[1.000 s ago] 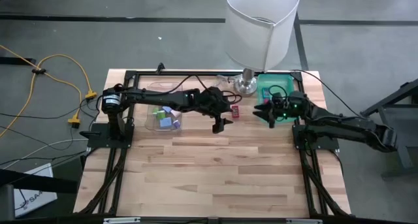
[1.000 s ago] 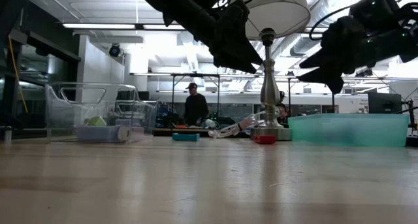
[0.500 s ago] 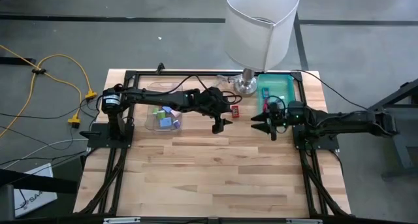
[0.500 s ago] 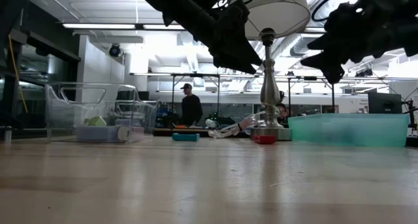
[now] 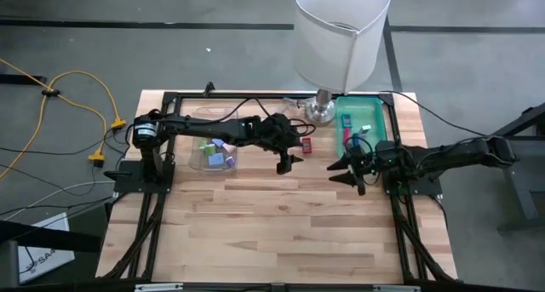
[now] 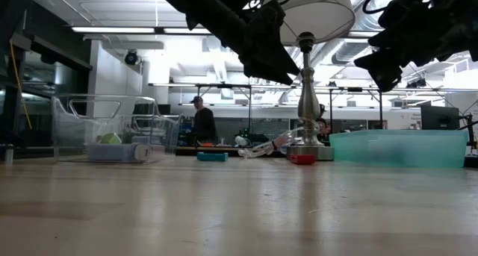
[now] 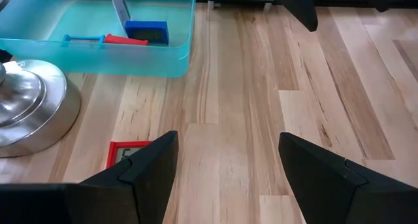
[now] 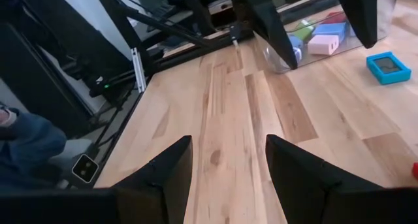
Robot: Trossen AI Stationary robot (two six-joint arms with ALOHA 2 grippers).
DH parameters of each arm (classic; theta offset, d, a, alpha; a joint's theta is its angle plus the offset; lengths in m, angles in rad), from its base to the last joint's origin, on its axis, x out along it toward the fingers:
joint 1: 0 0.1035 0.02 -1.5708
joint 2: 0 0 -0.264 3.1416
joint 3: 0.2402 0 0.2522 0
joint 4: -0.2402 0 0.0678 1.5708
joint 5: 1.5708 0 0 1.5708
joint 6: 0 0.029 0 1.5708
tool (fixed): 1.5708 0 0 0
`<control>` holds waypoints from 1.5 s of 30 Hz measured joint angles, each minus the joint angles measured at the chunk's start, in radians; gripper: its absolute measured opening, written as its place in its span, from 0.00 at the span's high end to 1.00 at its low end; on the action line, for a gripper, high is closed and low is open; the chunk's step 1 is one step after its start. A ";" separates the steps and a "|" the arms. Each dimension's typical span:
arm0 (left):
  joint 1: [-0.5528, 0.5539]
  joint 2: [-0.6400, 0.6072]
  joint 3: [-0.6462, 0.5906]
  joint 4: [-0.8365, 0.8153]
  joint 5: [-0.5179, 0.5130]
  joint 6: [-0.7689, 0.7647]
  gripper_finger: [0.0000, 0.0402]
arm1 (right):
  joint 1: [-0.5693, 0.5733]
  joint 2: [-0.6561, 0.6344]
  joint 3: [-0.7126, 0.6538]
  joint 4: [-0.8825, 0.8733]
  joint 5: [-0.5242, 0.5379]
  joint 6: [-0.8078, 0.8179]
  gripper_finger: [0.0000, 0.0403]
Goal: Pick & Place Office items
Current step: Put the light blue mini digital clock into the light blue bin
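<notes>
Both grippers hang spread and empty above the wooden table (image 5: 281,224), one on each side of the lamp base (image 5: 321,110). Left gripper (image 5: 287,161), fingers parted with nothing between them, hovers in front of the lamp base on its left side, raised off the wood. Directly beneath and just ahead of it lies a small red square piece (image 7: 127,152), flat on the table and close beside the chrome lamp base. A teal square piece (image 8: 388,66) lies flat a little farther to the left of the lamp, between the red piece and the clear bin (image 5: 213,153).

Right gripper (image 5: 349,174), fingers likewise apart and holding nothing, hangs in front of the lamp base on its right side, just before the front edge of the green tray (image 5: 381,122). That tray sits right of the lamp base, nearly touching it, and holds a dark blue block (image 7: 146,31), a red stick (image 7: 126,40), a light blue square piece and a pale upright strip (image 7: 119,4).

The clear bin stands well left of the lamp, under the left arm, with light blue, pink and green pieces (image 8: 320,40) heaped inside. The large white lampshade (image 5: 341,32) rises over the far edge of the table. Black frame rails (image 5: 149,215) run along both sides of the table, and yellow cables (image 5: 77,105) trail across the floor beyond the left edge. In the room behind, a person (image 6: 200,123) stands at a distant bench.
</notes>
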 joint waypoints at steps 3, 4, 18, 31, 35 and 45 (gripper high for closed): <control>0.000 0.000 0.000 0.000 0.000 0.000 0.36 | 0.001 0.000 0.000 -0.002 0.000 0.001 0.55; 0.000 0.000 0.000 -0.001 0.000 -0.001 0.36 | 0.001 0.000 0.000 -0.002 0.000 0.001 0.55; 0.002 0.001 0.002 -0.084 0.000 -0.003 0.36 | 0.001 0.000 0.000 -0.002 0.006 0.001 0.55; 0.112 0.001 0.001 -0.476 0.130 0.157 0.36 | 0.001 0.000 0.000 -0.002 0.010 0.001 0.55; 0.189 0.001 -0.015 -0.477 0.234 0.232 0.36 | 0.001 0.000 0.000 -0.003 0.010 0.001 0.55; 0.312 0.001 -0.036 -0.521 0.252 0.365 0.36 | 0.001 0.000 0.000 -0.003 0.010 0.001 0.55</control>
